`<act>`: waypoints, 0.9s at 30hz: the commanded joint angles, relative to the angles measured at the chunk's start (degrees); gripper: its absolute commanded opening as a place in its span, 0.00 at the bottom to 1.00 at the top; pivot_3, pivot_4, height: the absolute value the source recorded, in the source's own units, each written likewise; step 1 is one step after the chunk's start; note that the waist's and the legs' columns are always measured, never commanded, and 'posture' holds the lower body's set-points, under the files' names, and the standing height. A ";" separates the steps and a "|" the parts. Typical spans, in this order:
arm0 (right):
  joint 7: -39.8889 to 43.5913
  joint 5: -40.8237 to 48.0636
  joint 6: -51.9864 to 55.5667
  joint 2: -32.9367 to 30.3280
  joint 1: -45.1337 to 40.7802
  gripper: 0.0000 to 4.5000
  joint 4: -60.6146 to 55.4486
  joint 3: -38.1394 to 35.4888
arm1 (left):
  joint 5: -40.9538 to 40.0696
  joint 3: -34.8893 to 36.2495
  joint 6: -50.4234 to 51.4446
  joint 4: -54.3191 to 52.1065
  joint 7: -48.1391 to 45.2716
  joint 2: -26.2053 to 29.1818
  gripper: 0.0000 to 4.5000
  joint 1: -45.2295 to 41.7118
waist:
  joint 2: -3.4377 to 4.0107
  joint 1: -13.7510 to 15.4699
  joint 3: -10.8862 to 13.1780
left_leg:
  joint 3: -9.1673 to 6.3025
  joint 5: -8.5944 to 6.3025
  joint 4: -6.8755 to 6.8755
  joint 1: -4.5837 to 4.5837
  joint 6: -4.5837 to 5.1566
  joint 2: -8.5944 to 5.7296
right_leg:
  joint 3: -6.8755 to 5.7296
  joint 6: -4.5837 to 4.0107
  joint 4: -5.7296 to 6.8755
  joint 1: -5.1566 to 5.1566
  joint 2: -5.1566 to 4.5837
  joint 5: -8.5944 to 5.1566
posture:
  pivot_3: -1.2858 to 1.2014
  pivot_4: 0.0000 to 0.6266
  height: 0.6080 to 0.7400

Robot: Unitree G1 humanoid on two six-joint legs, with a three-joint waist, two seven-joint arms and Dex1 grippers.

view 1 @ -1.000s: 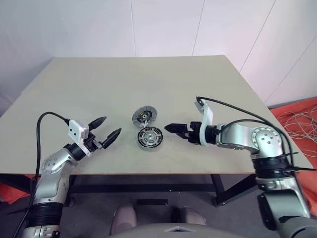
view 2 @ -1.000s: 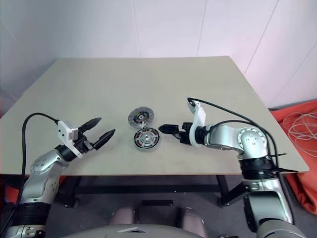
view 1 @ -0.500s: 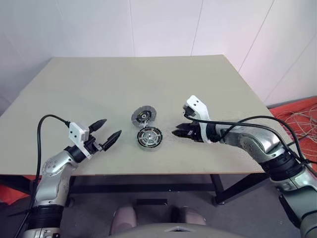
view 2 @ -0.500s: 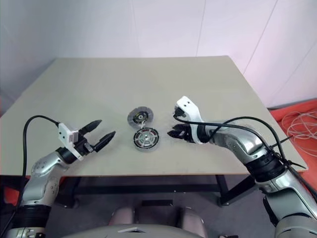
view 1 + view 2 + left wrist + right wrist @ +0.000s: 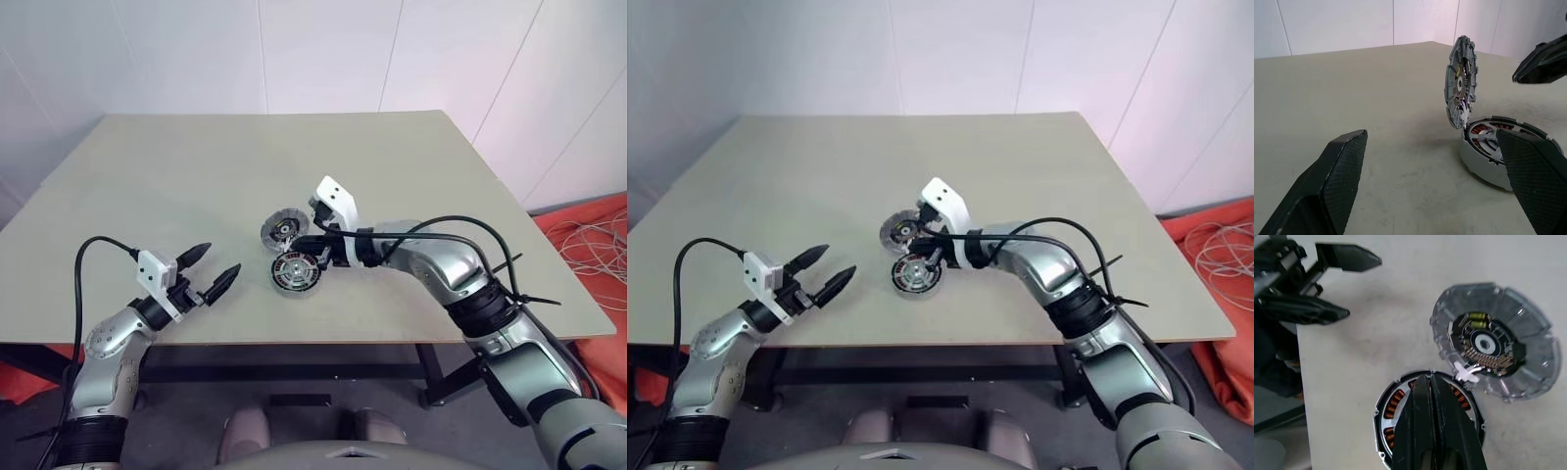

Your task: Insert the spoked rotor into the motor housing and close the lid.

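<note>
Two round motor parts sit near the middle of the beige counter: the motor housing, a shallow silver metal body with copper-brown windings around its centre, lies flat, and the lid, a grey metal disc with a dark ribbed face and a small white-and-black centre, stands tilted up on its edge just behind it, its lower rim meeting the housing's rim. In the left wrist view the lid rises nearly upright from the housing, and thin silver spokes of the spoked rotor lie inside the housing over the windings. The right gripper, its black jaws clenched together and holding nothing, hangs over the housing with its tips near the rim where the lid leans. The left gripper hovers at the counter's near left edge, well apart from the parts, jaws spread wide and empty.
</note>
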 commanded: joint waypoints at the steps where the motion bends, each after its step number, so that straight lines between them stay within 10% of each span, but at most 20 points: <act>1: 2.32 -3.76 -3.37 1.09 1.39 0.01 2.99 0.96 | -0.37 0.34 -0.92 -2.66 0.31 0.16 1.00 -0.27 | 0.00 -0.02 0.00 | 0.00 0.00 0.00 0.05 0.00 0.00 | 0.01 0.00 0.00 0.03 0.00 0.00 | 0.52 0.00 1.00; 19: 19.58 -10.05 -5.44 -5.82 -3.14 0.01 -2.81 1.07 | -0.21 0.04 -0.75 -2.37 0.68 -0.07 1.00 -1.15 | -0.01 -0.15 0.01 | -0.03 0.00 0.05 0.43 0.00 0.02 | 0.11 0.00 0.02 0.34 0.00 -0.02 | 0.52 0.00 1.00; 27: 33.79 -21.02 -21.15 -12.31 -11.29 0.60 2.34 8.31 | -0.07 0.02 -1.01 -1.97 0.90 -0.41 1.00 -1.51 | -0.04 -0.19 0.00 | 0.00 0.00 0.00 0.35 0.01 0.05 | 0.11 -0.02 0.13 0.30 0.00 -0.02 | 0.52 0.00 1.00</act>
